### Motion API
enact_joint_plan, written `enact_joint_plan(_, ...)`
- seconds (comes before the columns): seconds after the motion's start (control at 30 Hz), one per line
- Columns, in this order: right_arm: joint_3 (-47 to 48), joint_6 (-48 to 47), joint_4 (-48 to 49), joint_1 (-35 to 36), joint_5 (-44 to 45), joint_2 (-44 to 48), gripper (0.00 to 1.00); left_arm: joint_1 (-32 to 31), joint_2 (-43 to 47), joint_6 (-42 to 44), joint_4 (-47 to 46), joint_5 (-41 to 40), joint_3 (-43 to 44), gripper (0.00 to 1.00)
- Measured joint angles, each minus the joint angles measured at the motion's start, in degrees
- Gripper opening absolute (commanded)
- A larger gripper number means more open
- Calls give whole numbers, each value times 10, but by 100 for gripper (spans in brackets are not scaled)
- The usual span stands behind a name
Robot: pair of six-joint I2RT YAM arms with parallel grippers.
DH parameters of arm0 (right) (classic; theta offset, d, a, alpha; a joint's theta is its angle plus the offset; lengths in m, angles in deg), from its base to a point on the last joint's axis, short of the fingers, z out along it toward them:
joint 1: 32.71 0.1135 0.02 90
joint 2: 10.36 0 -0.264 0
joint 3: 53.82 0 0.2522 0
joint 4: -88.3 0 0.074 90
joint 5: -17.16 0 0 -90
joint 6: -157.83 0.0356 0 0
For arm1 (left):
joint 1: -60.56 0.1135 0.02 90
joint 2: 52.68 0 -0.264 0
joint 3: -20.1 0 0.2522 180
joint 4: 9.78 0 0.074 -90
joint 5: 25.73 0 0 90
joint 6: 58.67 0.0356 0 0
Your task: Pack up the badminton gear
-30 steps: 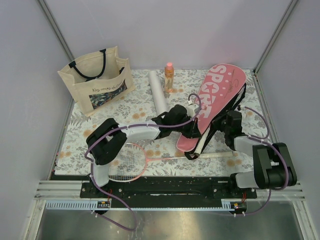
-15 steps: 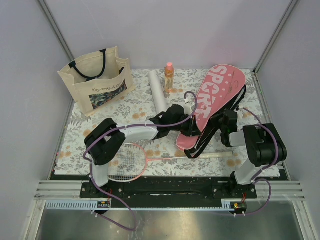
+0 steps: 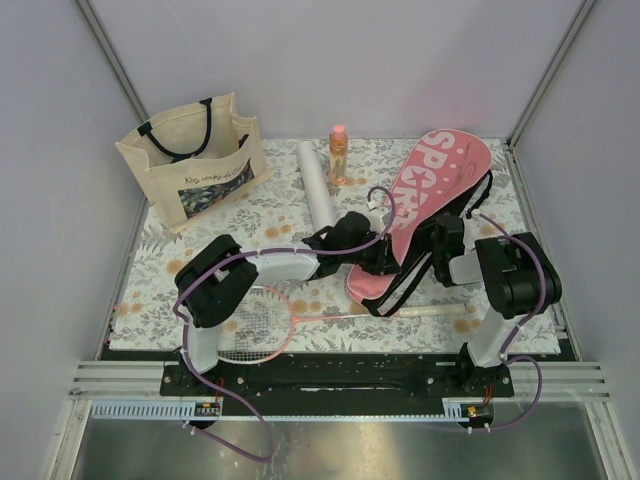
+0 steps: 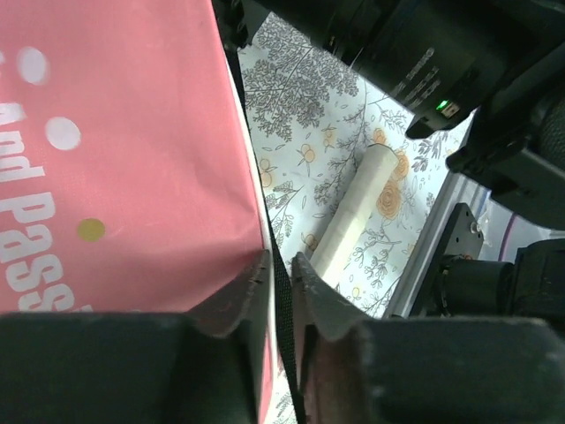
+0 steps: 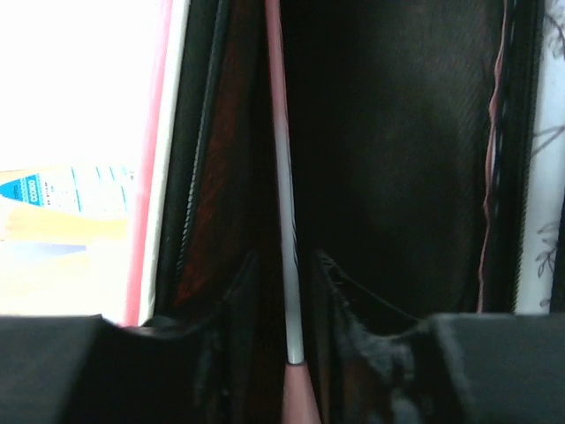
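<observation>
The pink cover (image 3: 440, 185) lettered "SPORT" lies at the right, its near end propped up between my two grippers. My left gripper (image 3: 385, 258) (image 4: 280, 261) is open by a narrow gap around the cover's black edge strap (image 4: 275, 221), the pink cover (image 4: 115, 159) to its left. My right gripper (image 3: 437, 250) (image 5: 282, 256) is open, reaching into the dark cover mouth, with a thin racket shaft (image 5: 281, 159) running loose between its fingers. Another pink-framed racket (image 3: 252, 322) lies on the near table, its white handle (image 3: 430, 312) (image 4: 353, 216) under the cover's end. The white tube (image 3: 320, 185) lies at mid back.
A beige tote bag (image 3: 190, 160) with black straps stands at the back left. An orange bottle (image 3: 339, 155) with a pink cap stands beside the tube. The flowered cloth (image 3: 200, 250) covers the table, with grey walls on three sides.
Both grippers' jaws have eased apart from shut. The right arm has folded in toward the cover's mouth. The cover's near end has shifted slightly left.
</observation>
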Motion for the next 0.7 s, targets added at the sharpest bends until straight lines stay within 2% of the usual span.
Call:
enact_joint_plan(0.07, 10, -3, -16, -2, 0, 2, 50, 0, 0, 3, 4, -4, 0, 37)
enact_joint_plan(0.2, 19, -12, -113, -2, -3, 53, 55, 0, 0, 10, 18, -13, 1, 52)
enact_joint_plan(0.43, 28, -55, -329, -2, -10, 215, 57, 2, 23, 25, 70, -52, 6, 58)
enact_joint_plan(0.7, 57, -198, -515, -2, -17, 372, 56, 24, 134, 28, 141, -150, 6, 67)
